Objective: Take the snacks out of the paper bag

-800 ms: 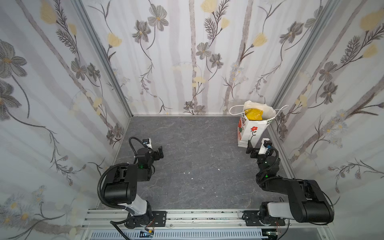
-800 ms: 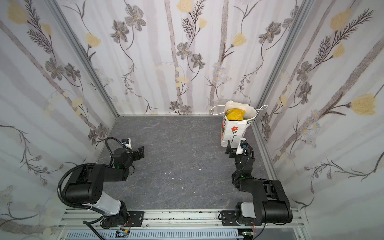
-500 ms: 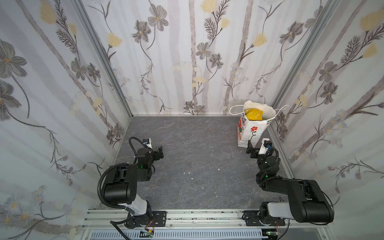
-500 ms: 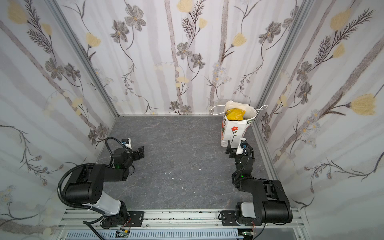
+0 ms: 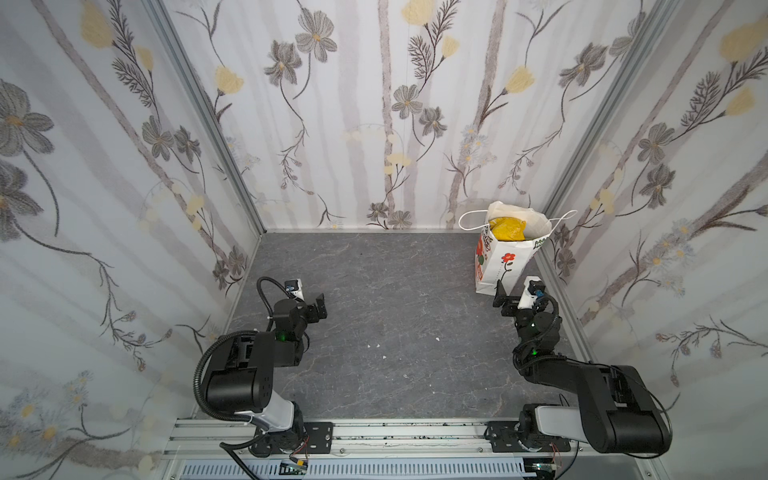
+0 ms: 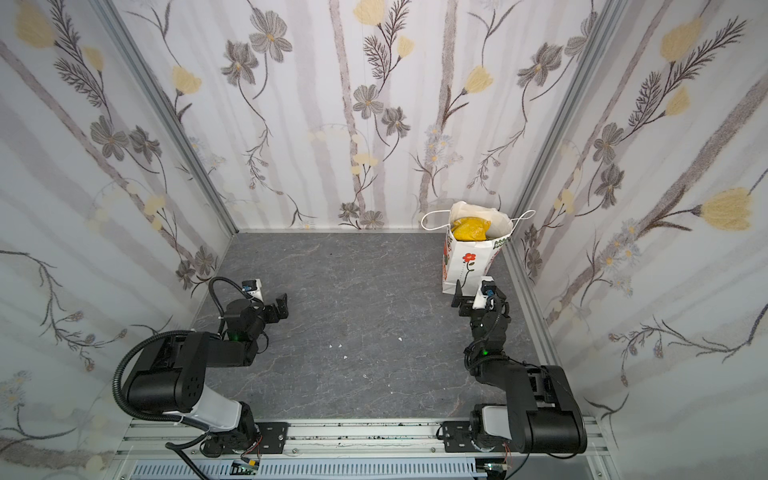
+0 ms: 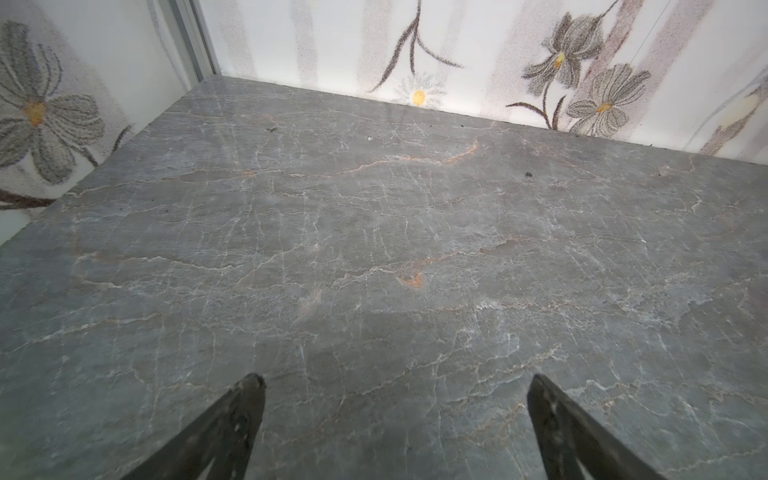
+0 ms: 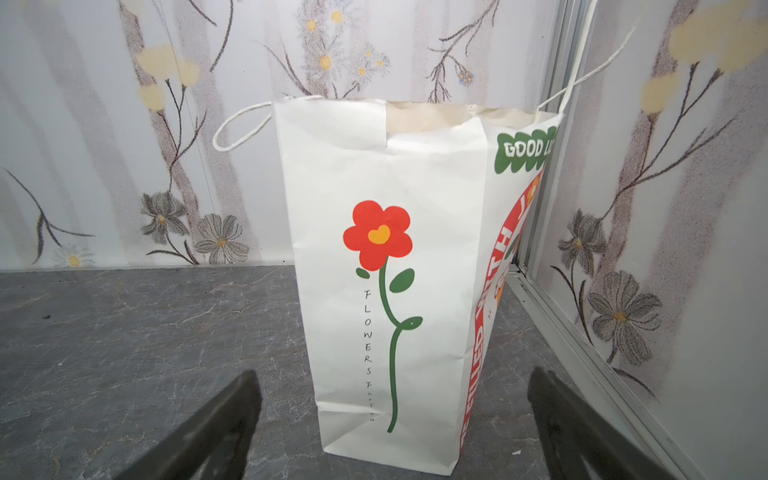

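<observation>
I see 1 yellow snack (image 5: 506, 229) in bag (image 5: 496, 266), rest hidden | L claw (image 7: 395, 380) open, empty, low | R claw (image 8: 392, 378) open, empty, facing bag

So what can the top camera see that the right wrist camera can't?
Only a top view looks down into the paper bag and shows a yellow snack in its open mouth. Only the right wrist view shows the small word FLOWERS beside the stem. Both show the bag standing upright, its red flower and the open right gripper.
</observation>
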{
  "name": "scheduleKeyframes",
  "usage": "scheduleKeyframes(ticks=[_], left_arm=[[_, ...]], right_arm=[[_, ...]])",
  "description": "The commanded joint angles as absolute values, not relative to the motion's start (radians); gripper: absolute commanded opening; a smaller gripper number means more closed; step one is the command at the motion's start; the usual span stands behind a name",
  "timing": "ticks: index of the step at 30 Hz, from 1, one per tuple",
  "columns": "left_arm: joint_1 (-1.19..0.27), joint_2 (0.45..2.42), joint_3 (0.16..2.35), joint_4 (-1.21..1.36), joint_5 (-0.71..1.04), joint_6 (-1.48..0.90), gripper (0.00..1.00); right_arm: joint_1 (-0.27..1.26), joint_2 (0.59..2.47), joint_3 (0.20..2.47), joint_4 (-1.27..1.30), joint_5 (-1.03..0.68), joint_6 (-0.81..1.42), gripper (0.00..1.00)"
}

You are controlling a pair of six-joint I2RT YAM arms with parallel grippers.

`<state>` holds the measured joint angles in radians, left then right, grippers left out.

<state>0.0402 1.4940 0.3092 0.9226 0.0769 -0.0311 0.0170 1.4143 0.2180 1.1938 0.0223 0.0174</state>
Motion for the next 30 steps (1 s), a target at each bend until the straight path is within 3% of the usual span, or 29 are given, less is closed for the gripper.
scheduleKeyframes(ticks=[1, 4, 7, 11, 15, 21, 30], left_arm=[[0.028, 1.363, 0.267, 0.973, -0.003, -0.039, 1.0], [-0.008, 1.127, 0.248, 0.819, -0.103, -0.071, 1.0], [-0.059, 0.894, 0.358, 0.42, -0.197, -0.207, 1.0], [-0.111, 0.785, 0.541, 0.032, -0.109, -0.54, 1.0], [-0.277, 0.89, 0.753, -0.156, -0.015, -0.706, 1.0], [-0.57, 1.17, 1.06, -0.241, -0.019, -0.706, 1.0], [-0.74, 1.44, 1.329, -0.282, -0.082, -0.675, 0.97]], right_arm=[[0.022, 1.291, 0.301, 0.919, 0.05, 0.046, 1.0], [0.035, 1.167, 0.43, 0.593, 0.078, 0.122, 1.0], [0.043, 1.094, 0.535, 0.402, 0.09, 0.255, 1.0], [0.036, 1.132, 0.787, 0.093, 0.124, 0.351, 1.0], [-0.004, 1.296, 1.04, -0.105, 0.17, 0.341, 1.0], [-0.087, 1.486, 1.271, -0.162, 0.164, 0.358, 1.0], [-0.22, 1.714, 1.415, -0.216, -0.06, 0.433, 0.97]])
